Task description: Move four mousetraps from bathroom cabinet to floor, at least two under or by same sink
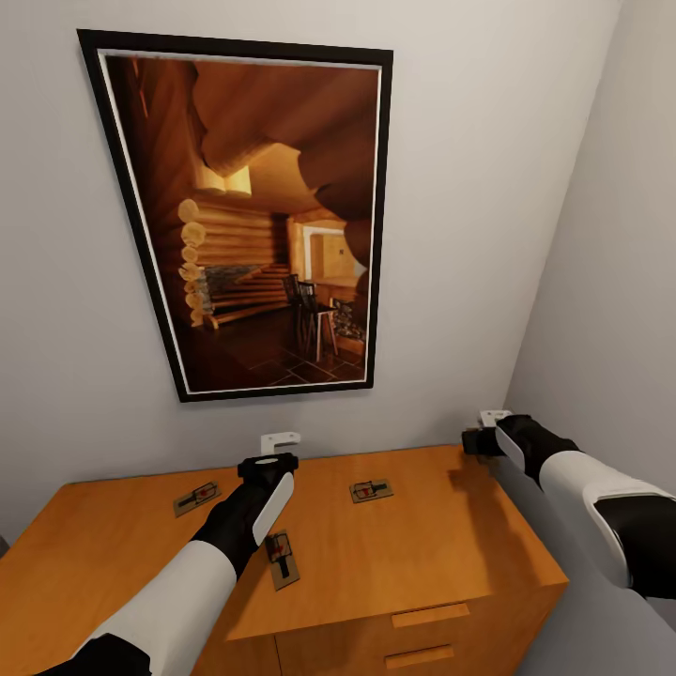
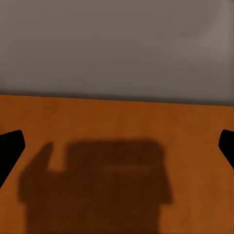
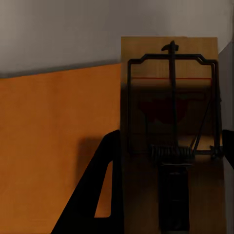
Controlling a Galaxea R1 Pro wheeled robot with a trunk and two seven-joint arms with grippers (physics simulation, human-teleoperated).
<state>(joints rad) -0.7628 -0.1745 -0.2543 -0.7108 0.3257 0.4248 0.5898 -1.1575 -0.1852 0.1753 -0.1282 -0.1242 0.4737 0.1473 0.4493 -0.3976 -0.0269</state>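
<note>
Right gripper (image 3: 168, 161) jaws pinch one flat tan wooden mousetrap (image 3: 168, 122) with black wire; light, stiff, best held by board edges. Left gripper (image 2: 117, 146) hangs wide over orange-brown wooden cabinet (image 1: 422, 535).

A room in a home: plain grey walls meet in a corner, a large black-framed picture (image 1: 249, 221) of a log-cabin interior hangs on one, and a low orange-brown wooden cabinet (image 1: 441, 563) with drawer handles stands below it.

Orange-brown cabinet (image 1: 422, 554), tan mousetraps (image 1: 371, 490) with black wire and red spots, a black-framed picture (image 1: 246, 221) on a pale grey wall (image 1: 488, 235).
</note>
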